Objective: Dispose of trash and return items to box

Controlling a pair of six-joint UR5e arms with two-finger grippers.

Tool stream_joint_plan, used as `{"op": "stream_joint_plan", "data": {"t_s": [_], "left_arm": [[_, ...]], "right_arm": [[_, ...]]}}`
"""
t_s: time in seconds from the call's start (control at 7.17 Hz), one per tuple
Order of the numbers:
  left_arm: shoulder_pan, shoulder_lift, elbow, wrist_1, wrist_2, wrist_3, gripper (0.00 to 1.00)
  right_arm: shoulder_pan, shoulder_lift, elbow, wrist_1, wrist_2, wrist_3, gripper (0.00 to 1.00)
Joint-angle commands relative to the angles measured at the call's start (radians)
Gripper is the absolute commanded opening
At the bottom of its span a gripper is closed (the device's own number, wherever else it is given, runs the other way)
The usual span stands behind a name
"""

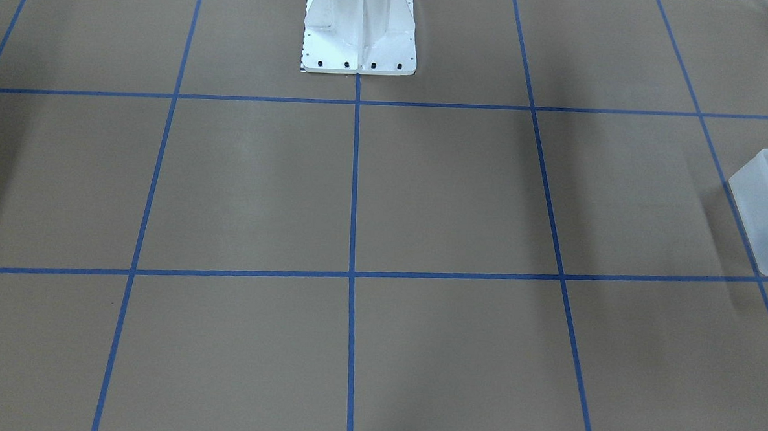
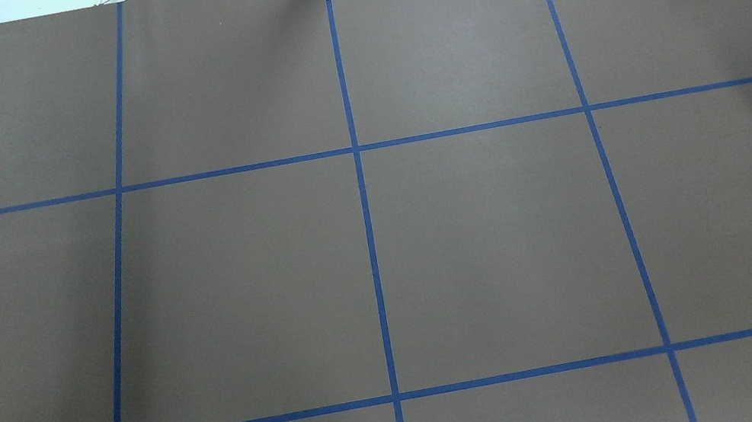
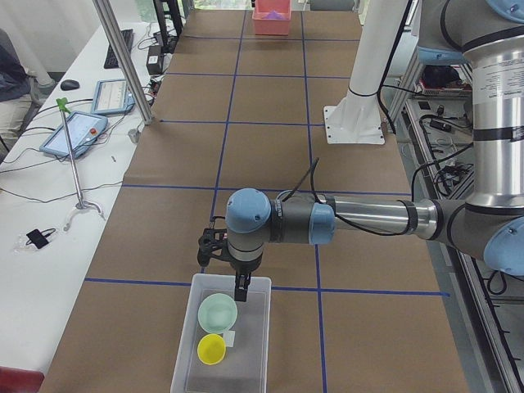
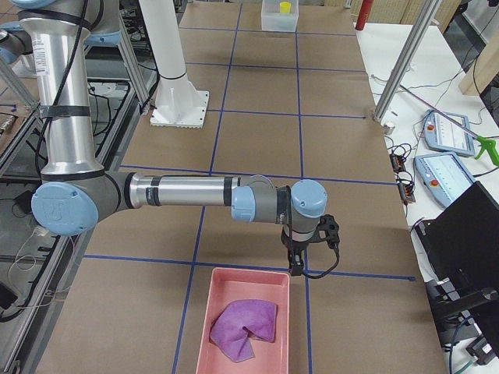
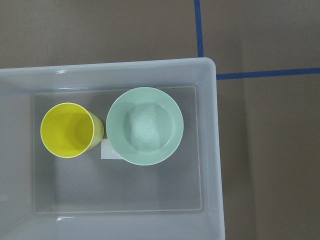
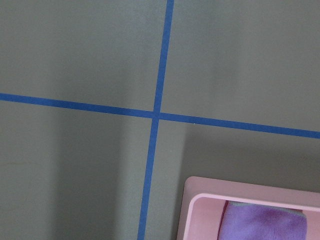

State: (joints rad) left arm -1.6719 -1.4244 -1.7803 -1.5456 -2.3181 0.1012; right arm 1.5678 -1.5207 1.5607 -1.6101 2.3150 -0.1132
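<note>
The frosted-white box [image 5: 209, 150] holds the mint-green bowl [image 5: 145, 132] and the yellow cup [image 5: 67, 130], both upright and side by side. In the exterior left view the box [image 3: 262, 344] lies near the camera with the bowl [image 3: 218, 312] and cup [image 3: 212, 349] inside. My left gripper [image 3: 240, 288] hangs over the box's far edge; I cannot tell if it is open or shut. My right gripper [image 4: 295, 265] hangs over the far rim of a pink tray [image 4: 204, 327]; I cannot tell its state either. No fingers show in either wrist view.
The pink tray holds a crumpled purple cloth [image 4: 243, 327], which also shows in the right wrist view [image 6: 260, 225]. A white post stands at the table's side edge. The box [image 1: 757, 206] sits at the table's end. Tablets and cables lie on side benches.
</note>
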Motion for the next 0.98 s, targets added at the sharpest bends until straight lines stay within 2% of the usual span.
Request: {"op": "stream_joint_plan", "data": {"t_s": [0.0,0.28,0.42,0.56,0.7,0.84], "left_arm": [[-0.003,-0.001,0.004,-0.005,-0.004,-0.003,0.98],[0.0,0.007,0.002,-0.005,-0.003,-0.006,0.98],[0.0,0.007,0.01,-0.004,-0.007,-0.003,0.98],[0.0,0.004,-0.013,0.001,-0.018,-0.005,0.98],[-0.002,0.01,-0.019,0.005,-0.079,-0.005,0.98],[-0.002,0.01,-0.028,0.001,-0.086,-0.003,0.98]], "right_arm": [[0.0,-0.001,0.013,-0.001,-0.002,-0.003,1.0],[-0.006,-0.003,0.015,-0.001,-0.015,-0.008,1.0],[-0.043,0.008,0.018,-0.001,-0.101,-0.006,1.0],[-0.048,0.011,0.019,-0.001,-0.097,-0.002,1.0],[-0.048,0.01,0.013,-0.001,-0.07,-0.002,1.0],[-0.046,0.007,0.021,-0.002,-0.056,0.0,1.0]]}}
